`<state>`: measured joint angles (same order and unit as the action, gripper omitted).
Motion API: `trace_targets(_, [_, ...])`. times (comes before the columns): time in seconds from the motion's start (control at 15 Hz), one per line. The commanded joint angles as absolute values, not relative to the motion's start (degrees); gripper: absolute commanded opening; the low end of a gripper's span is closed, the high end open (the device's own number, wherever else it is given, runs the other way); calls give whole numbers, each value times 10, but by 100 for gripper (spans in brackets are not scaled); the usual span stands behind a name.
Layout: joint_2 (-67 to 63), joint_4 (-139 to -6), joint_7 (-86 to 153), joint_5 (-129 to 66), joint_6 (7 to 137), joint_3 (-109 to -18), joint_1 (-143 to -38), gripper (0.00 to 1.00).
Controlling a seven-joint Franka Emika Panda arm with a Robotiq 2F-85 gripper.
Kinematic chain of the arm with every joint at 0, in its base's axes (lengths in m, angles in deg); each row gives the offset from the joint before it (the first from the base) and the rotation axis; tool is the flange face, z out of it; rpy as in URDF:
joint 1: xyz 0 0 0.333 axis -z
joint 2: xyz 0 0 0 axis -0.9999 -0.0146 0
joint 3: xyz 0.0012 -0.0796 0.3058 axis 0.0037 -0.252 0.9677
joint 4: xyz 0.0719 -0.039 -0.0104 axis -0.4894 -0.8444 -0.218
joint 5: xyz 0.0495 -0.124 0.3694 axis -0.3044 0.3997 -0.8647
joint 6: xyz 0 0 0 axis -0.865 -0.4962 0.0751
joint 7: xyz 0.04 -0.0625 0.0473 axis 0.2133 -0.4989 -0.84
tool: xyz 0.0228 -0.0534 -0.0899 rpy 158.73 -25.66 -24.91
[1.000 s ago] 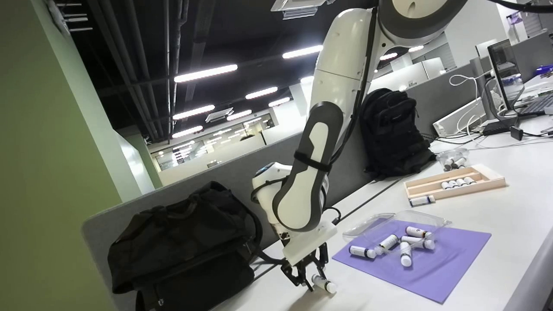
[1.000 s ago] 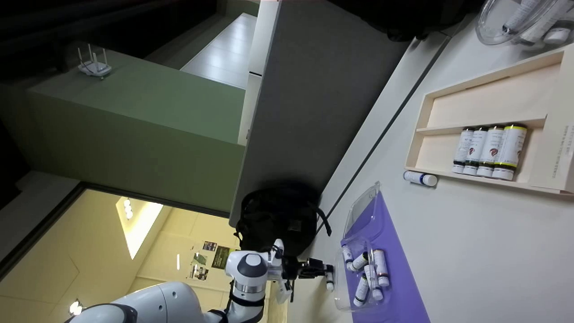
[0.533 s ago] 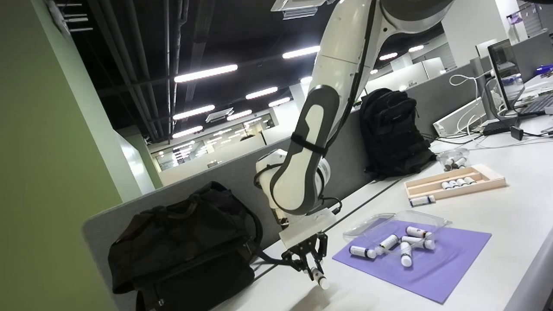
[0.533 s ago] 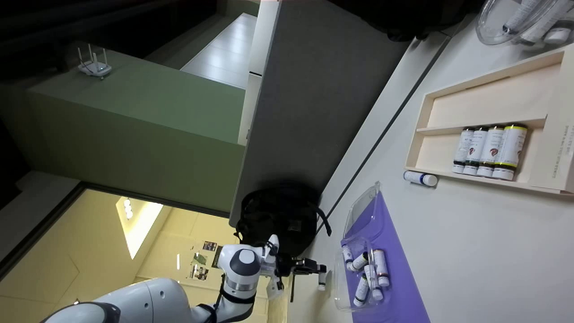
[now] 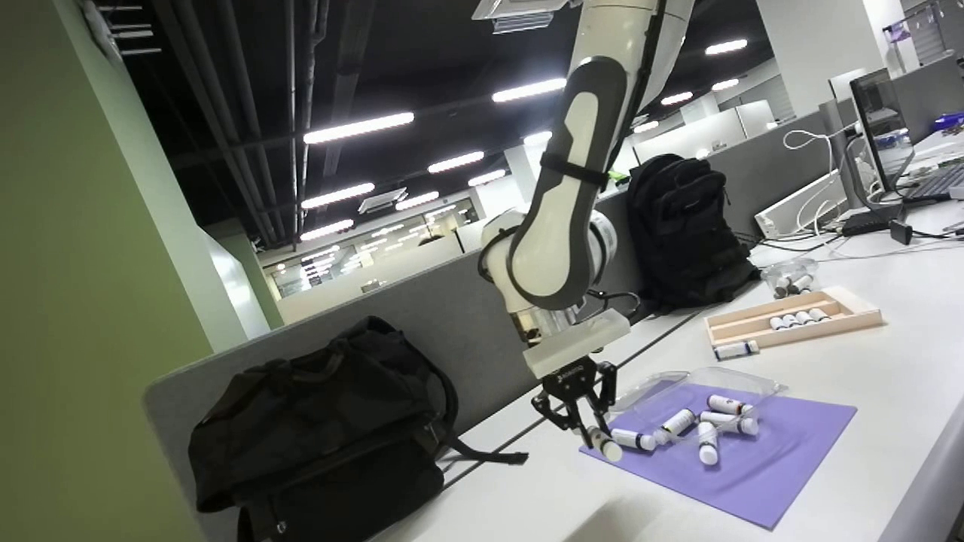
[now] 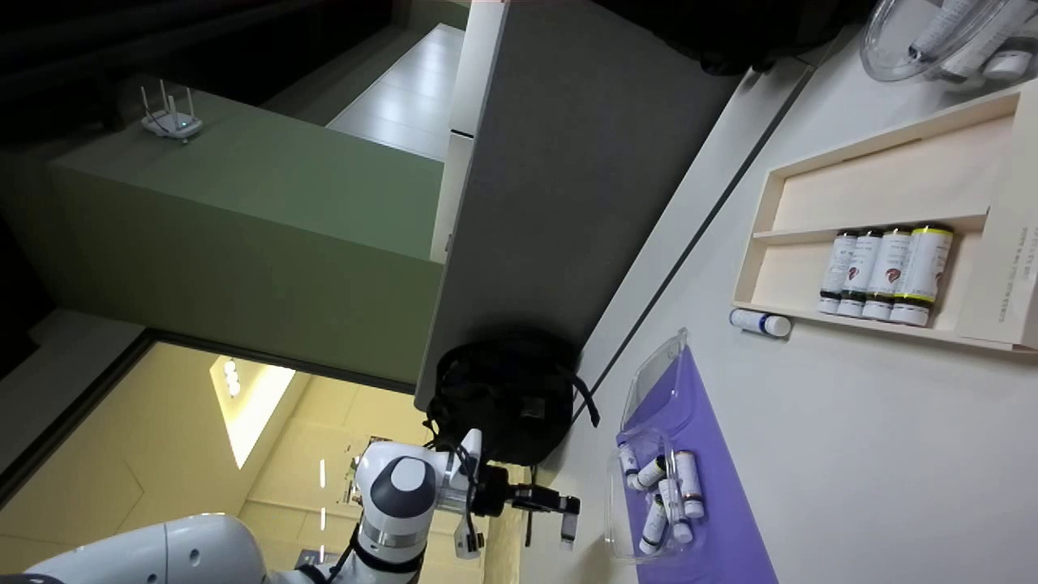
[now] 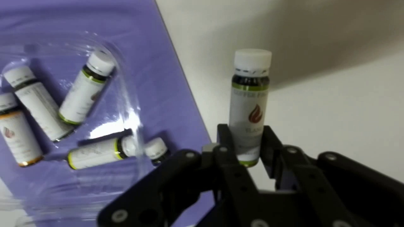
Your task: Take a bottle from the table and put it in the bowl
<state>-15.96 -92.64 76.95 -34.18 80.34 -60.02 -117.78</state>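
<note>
Gripping a small white bottle [image 7: 249, 105] low on its label in the claw [image 7: 245, 134], closed to the bottle's width and no further. Hanging above the pale desk [image 7: 331, 123], cap outward, just off the edge of the purple mat [image 7: 167, 94] in the wrist view. Could pivot from so low a hold on a round body, or work loose in a hasty swing. Probably meant for the transparent container [image 7: 132, 118] on the mat, taking that as the bowl. Hard to make out at the rim, so easily clipped on a low approach; thin-looking, so liable to skid along the mat on contact. Loaded with at least 4 bottles [image 7: 83, 91], so apt to roll a careless drop aside; better lowered into a gap. Note a 5th bottle [image 7: 156, 148] by the wall, mostly hidden, impossible to place inside or outside.

Farther along the desk, find a wooden tray [image 5: 836, 328] with 4 bottles in a row [image 6: 884, 276], 1 more bottle [image 6: 758, 322] just beside it, then a round transparent dish [image 6: 892, 49] with others, perhaps the bowl instead. Behind, see a slumped black bag [image 5: 324, 429] and a backpack [image 5: 681, 233] against a grey partition [image 5: 452, 316]; overhead, a dark ceiling [image 5: 429, 45] and strip lights [image 5: 359, 128].
</note>
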Motion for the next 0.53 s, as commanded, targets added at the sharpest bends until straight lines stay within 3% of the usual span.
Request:
trace_targets(0.0, [-68,-1070,834,-319,853,-610,-1172,7])
trace_targets(0.47, [6,-1223,1079,-62,990,-732,-1228,7])
